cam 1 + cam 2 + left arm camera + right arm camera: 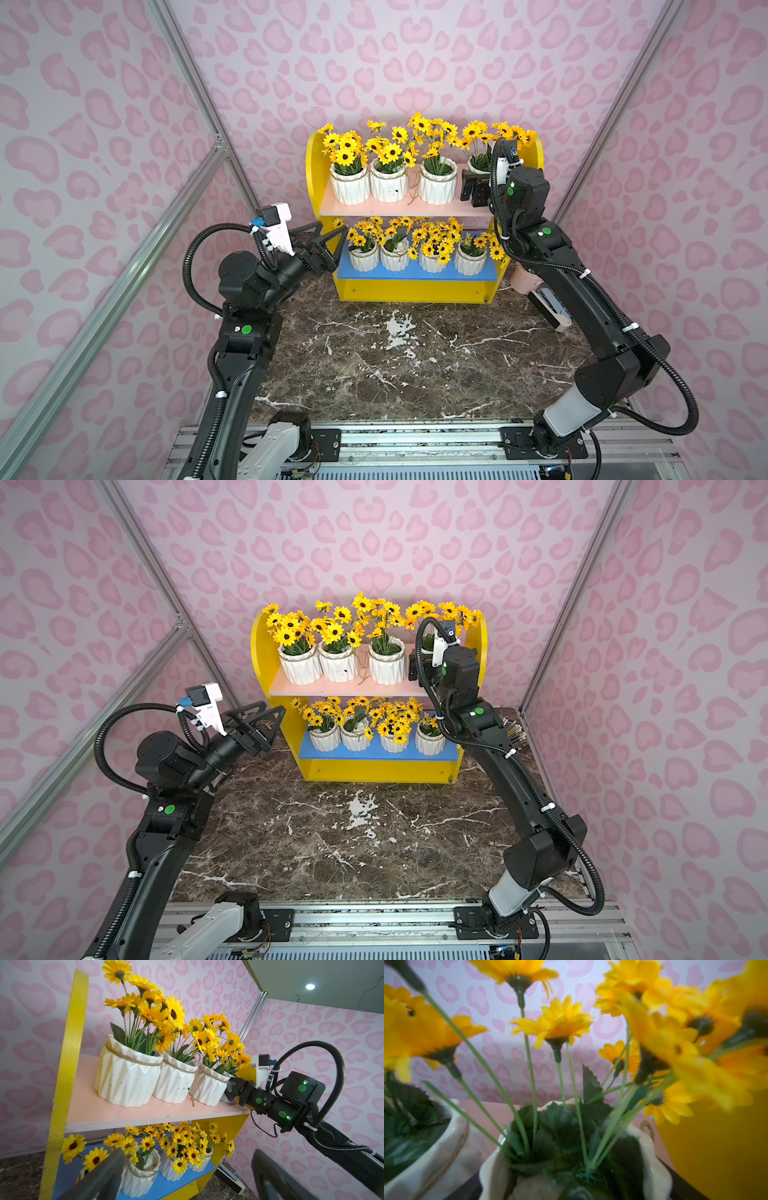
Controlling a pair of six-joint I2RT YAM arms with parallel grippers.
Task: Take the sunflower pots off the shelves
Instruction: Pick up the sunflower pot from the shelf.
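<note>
The yellow shelves [318,166] stand at the back of the table with several sunflower pots in white ribbed pots. On the pale pink upper board [399,207] stands a row of them [350,185], and my right gripper [471,183] is at the rightmost one [478,166]. In the right wrist view that pot [492,1169] sits between the open jaws, with a dark finger on either side. More pots [363,257] stand on the blue lower board [415,272]. My left gripper [332,232] hangs open and empty by the left end of that board, its fingers [104,1176] wide apart.
A pink cup [524,279] stands on the marble table [395,365] right of the shelves, partly behind my right arm. A black-and-white device [548,309] lies beside it. Pink patterned walls with aluminium posts close in on three sides.
</note>
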